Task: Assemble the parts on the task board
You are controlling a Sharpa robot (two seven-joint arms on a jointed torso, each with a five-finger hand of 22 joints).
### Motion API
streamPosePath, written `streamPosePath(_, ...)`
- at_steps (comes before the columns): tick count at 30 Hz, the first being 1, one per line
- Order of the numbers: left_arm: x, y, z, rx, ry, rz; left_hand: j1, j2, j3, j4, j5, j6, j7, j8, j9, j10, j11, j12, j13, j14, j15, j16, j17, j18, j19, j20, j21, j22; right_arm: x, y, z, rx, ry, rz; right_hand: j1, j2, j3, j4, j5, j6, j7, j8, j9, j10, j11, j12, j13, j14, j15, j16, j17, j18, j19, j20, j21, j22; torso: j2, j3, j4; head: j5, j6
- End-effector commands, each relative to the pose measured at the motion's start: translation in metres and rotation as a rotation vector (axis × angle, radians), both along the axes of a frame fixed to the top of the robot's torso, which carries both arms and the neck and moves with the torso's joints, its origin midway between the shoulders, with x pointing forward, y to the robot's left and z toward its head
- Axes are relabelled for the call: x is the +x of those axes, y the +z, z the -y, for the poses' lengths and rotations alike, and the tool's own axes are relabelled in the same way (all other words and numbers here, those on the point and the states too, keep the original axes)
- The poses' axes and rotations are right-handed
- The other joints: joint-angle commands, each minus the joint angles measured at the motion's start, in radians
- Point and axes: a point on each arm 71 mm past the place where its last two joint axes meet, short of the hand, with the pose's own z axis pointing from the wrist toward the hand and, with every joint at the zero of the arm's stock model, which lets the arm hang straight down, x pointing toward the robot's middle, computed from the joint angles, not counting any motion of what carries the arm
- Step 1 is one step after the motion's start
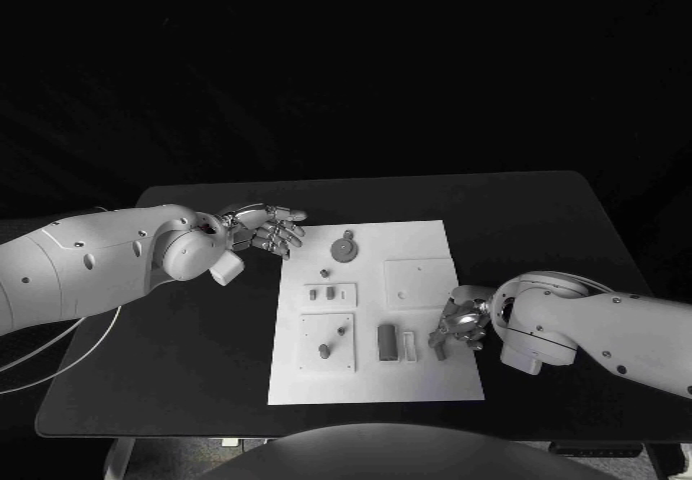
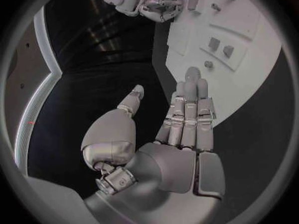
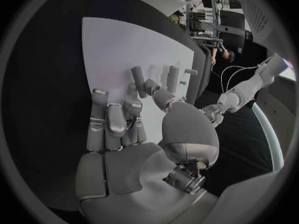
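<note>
The task board is a white rectangular plate lying flat in the middle of the black surface, its long side running away from the robot. Several raised white square blocks sit on it: one on the right of its middle, a small one to the left of that, and one in the near left quarter. The parts are small and grey. A round disc-shaped part with a short tab lies near the far edge of the board. Two short pegs stand in the small block, a slim pin rests on the near left block, and a dark bar lies beside a paler piece near the board's near right area.

The left hand hovers over the surface just off the board's far left corner, fingers held straight and close together with the thumb apart, holding nothing; the left wrist view shows the same flat, empty palm. The right hand is at the board's right edge, beside the bar, fingers partly curled. In the right wrist view its fingers bend inward near a grey cylindrical part, but whether they grip anything cannot be told.
</note>
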Motion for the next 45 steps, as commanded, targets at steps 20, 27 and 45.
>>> streamPosePath(20,-0.001,0.0,0.003,0.0,-0.025,-0.007,0.003,-0.002,0.003,-0.002,0.002,0.005,-0.001,0.007,0.001,0.007,0.0,0.004,-0.001,0.006,0.001,0.001,0.0,0.014,0.006,0.004,-0.006,0.002,-0.002,-0.002,-0.018,0.123,-0.124,-0.101,0.041,0.051,0.031,-0.021,0.0,0.004,0.001,0.003,0.01,0.008,-0.002,0.005,-0.001,0.009,-0.001,0.002,-0.001,0.014,0.007,0.0,0.004,0.018,0.0,0.0009,0.0005,0.008,-0.006)
streamPosePath(27,-0.001,0.0,0.003,0.001,-0.026,-0.009,0.002,-0.002,0.002,-0.002,0.002,0.005,-0.001,0.007,0.001,0.007,0.0,0.003,-0.001,0.006,0.001,0.0,0.0,0.014,0.006,0.004,-0.006,0.002,0.002,-0.005,-0.021,0.109,-0.114,-0.102,0.04,0.051,0.032,-0.021,0.0,0.004,0.001,0.003,0.01,0.008,-0.002,0.005,-0.001,0.008,-0.001,0.001,-0.004,0.014,0.007,0.0,0.004,0.018,0.0,-0.0001,0.0001,0.012,-0.008)
streamPosePath(45,-0.001,0.0,0.002,0.011,-0.029,-0.012,0.0,-0.003,0.002,-0.002,0.002,0.005,-0.001,0.007,0.001,0.007,0.0,0.003,-0.002,0.005,0.001,0.0,0.0,0.014,0.006,0.004,-0.006,0.002,-0.001,-0.007,-0.031,0.108,-0.068,-0.133,0.037,0.051,0.033,-0.021,-0.001,0.003,0.002,0.003,0.01,0.008,-0.001,0.004,-0.001,0.007,-0.001,0.001,-0.004,0.014,0.006,0.0,0.003,0.018,0.0,0.001,-0.0003,0.017,-0.016)
